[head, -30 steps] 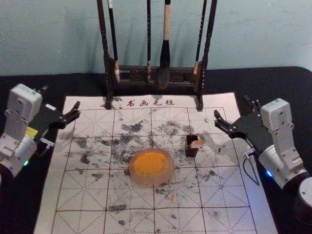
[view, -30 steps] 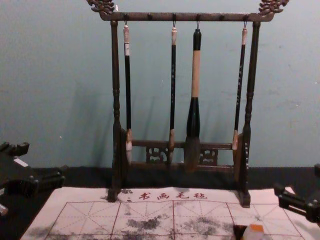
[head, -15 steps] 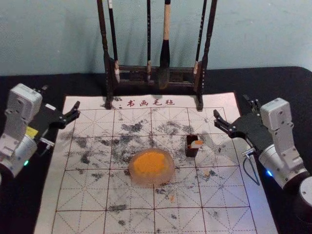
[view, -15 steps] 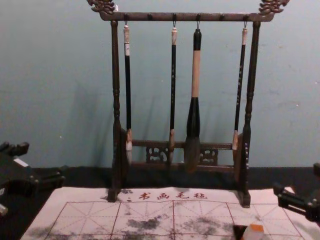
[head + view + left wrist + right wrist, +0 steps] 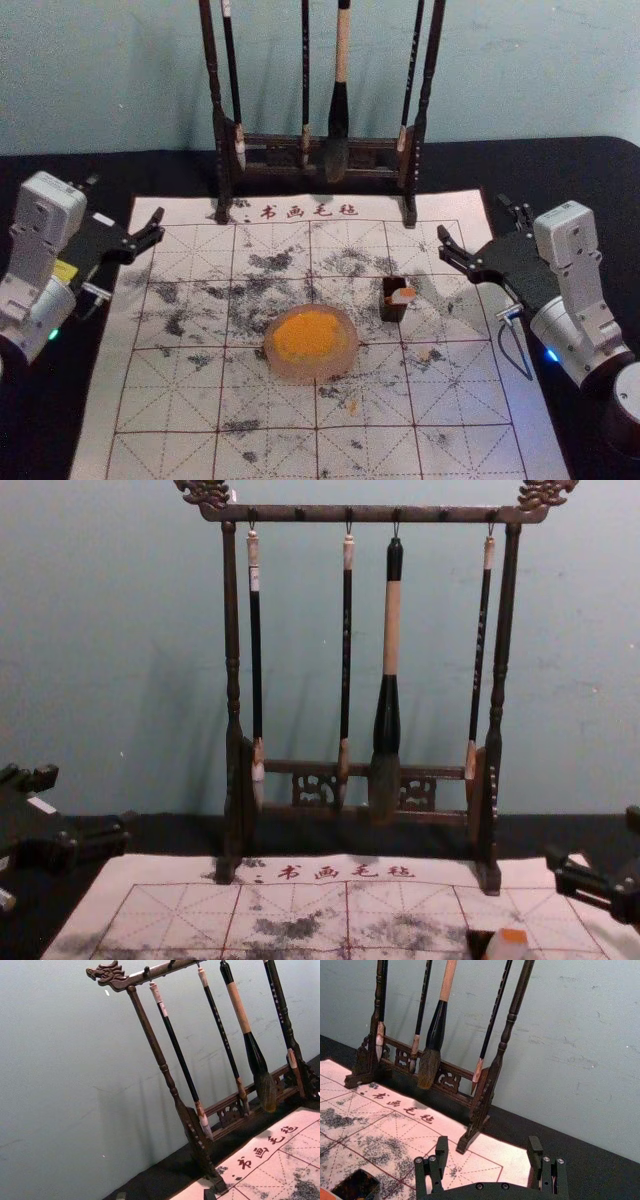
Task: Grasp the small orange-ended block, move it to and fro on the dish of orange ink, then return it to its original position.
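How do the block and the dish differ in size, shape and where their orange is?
Size: the dish is much larger than the block.
Shape: the dish is wide and rounded, the block small and narrow.
Orange: the dish has it spread across its inside, the block only at one end.
Both pair orange with a paler body.
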Controlling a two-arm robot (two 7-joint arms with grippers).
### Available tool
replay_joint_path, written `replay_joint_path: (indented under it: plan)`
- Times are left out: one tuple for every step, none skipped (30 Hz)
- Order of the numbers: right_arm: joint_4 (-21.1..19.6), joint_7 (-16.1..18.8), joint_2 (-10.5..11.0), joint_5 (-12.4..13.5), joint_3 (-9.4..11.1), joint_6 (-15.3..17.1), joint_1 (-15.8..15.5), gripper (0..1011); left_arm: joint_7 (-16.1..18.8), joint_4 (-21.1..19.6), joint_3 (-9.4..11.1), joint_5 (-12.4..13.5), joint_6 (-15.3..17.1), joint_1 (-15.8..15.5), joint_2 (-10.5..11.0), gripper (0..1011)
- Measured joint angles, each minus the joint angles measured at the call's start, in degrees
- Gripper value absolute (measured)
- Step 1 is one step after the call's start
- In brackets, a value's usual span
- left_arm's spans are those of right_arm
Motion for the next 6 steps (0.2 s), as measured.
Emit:
replay_joint_path:
  plan:
    - [-0.01,0.01,0.00,0.00,0.00,0.01,0.00,1003,0.00,0.00,0.00,0.00,0.00,0.00,0.00,1001]
    - [-0.02,0.02,0.01,0.01,0.00,0.02,0.00,1002,0.00,0.00,0.00,0.00,0.00,0.00,0.00,1001]
    - [-0.02,0.02,0.01,0.01,0.00,0.02,0.00,1003,0.00,0.00,0.00,0.00,0.00,0.00,0.00,1001]
    - [-0.03,0.02,0.02,0.02,0.00,0.02,0.00,1003,0.00,0.00,0.00,0.00,0.00,0.00,0.00,1001]
    - [-0.03,0.02,0.02,0.03,0.00,0.02,0.00,1002,0.00,0.00,0.00,0.00,0.00,0.00,0.00,1001]
    - [-0.03,0.02,0.03,0.03,0.00,0.02,0.00,1002,0.00,0.00,0.00,0.00,0.00,0.00,0.00,1001]
